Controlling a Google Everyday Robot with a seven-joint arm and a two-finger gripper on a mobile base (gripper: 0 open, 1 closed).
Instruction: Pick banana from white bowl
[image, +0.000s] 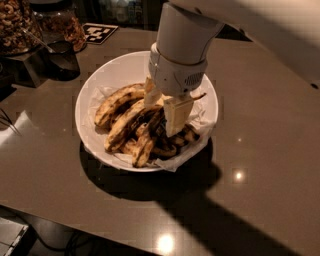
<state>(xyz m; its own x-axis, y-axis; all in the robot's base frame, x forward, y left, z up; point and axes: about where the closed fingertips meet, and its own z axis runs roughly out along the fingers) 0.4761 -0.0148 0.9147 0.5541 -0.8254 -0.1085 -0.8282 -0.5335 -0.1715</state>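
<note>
— How many bananas (127, 122) do you count?
— At least four, piled in one white bowl (115, 70) on the one table (260, 150)
— Anything else?
— Two jars of nuts (15, 20), one black-and-white marker (99, 32), and one claw (161, 118), down in the bowl among the fruit

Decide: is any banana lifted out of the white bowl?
No: the claw is down inside the white bowl, and all the bananas lie in it.
</note>
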